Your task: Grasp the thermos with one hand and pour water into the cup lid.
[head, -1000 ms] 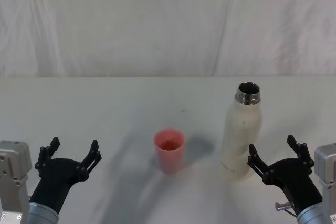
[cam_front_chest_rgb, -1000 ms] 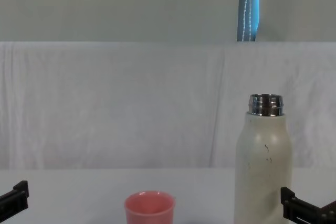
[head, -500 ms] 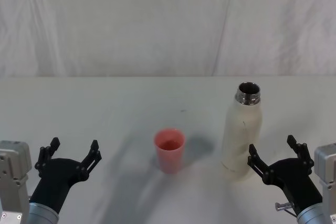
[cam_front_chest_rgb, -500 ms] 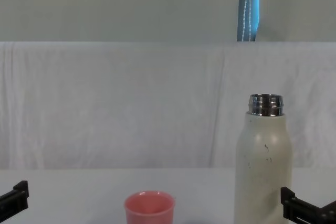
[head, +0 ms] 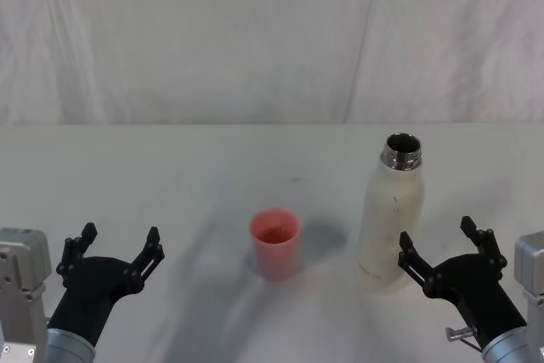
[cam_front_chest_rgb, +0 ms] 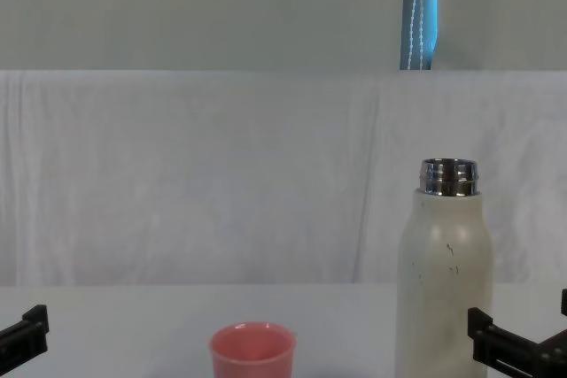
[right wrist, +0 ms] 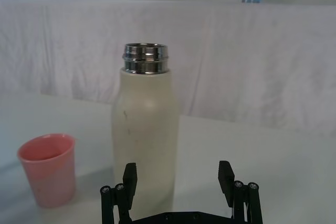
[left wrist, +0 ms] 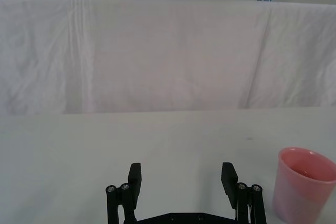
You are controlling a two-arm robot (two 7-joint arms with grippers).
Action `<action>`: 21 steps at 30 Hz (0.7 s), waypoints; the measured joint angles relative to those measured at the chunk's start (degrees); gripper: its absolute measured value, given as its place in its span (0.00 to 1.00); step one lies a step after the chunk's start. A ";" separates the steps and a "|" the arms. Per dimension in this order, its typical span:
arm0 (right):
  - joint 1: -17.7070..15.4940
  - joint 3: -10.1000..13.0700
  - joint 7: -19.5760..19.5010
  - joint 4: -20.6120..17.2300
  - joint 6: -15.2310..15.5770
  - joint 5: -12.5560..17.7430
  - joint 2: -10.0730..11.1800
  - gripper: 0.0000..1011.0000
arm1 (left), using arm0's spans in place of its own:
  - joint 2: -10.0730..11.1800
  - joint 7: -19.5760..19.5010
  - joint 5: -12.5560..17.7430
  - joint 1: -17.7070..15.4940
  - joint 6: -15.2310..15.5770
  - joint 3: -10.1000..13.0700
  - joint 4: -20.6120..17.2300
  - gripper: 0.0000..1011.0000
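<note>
**Pre-grasp inspection: bottle standing free, right gripper lined up beside it**

The tall cream-white cylindrical thermos with its shiny threaded steel neck stands upright and uncapped at right of centre in the head view, on the white-covered table. Its open mouth points straight up, so nothing can spill until it is tipped.

The small pink-salmon round cup lid stands upright, mouth up, near the centre of that view, apart from the bottle on its left side. In my judgement that gap leaves room to tilt the neck over the cup's rim.

The black two-fingered right gripper sits at the lower right of the head view, just beside the bottle's lower body. Its jaws are spread wide and hold nothing. In the right wrist view its fingers frame the bottle's lower body only partly, one overlapping it and the other to one side. I judge the approach is not yet centred.

The black left gripper rests at the lower left, jaws likewise spread and empty, well apart from the cup. It appears idle.

No grasp made; no pouring begun.
</note>
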 joint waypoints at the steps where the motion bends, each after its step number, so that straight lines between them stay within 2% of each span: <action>1: -0.03 0.04 0.27 -0.01 0.00 -0.07 -0.01 0.99 | 0.00 0.00 0.00 0.00 0.00 0.00 0.00 0.99; 11: 0.73 0.36 4.00 0.49 -0.26 -1.10 -0.07 0.99 | 0.00 0.00 0.00 0.00 0.00 0.00 0.00 0.99; 21: 2.29 0.31 6.03 1.86 -0.31 -1.65 -0.74 0.99 | 0.00 0.00 0.00 0.00 0.00 0.00 0.00 0.99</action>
